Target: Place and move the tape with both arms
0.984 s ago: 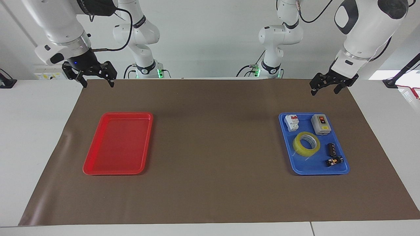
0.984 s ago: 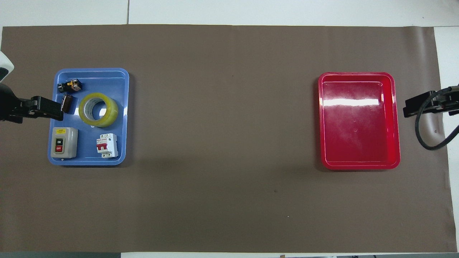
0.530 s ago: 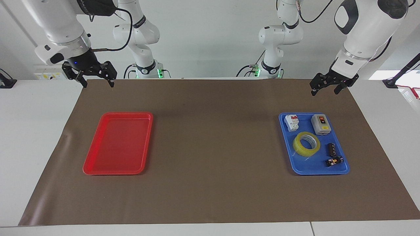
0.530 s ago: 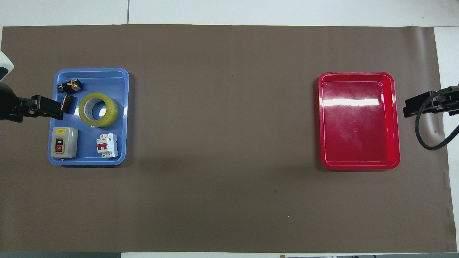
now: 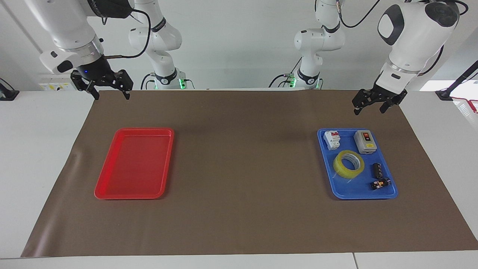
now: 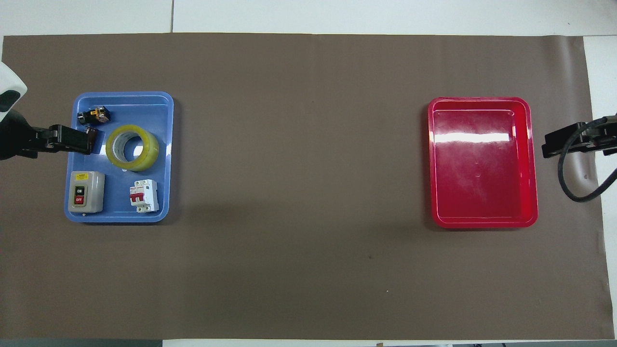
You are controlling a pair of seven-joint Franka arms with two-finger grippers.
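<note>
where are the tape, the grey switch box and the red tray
tape (image 5: 348, 163), facing view, on the yellow band of the roll.
grey switch box (image 5: 365, 142), facing view, on its top face.
red tray (image 6: 482, 164), overhead view, on its bare floor.

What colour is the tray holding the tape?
Blue; the tray under the tape shows best in the overhead view.

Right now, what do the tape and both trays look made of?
Tape: translucent yellow film, glossy, on a whitish core, probably cardboard or plastic. Blue tray: smooth moulded plastic, rounded rim. Red tray: same look, glossier, with a bright glare streak.
</note>
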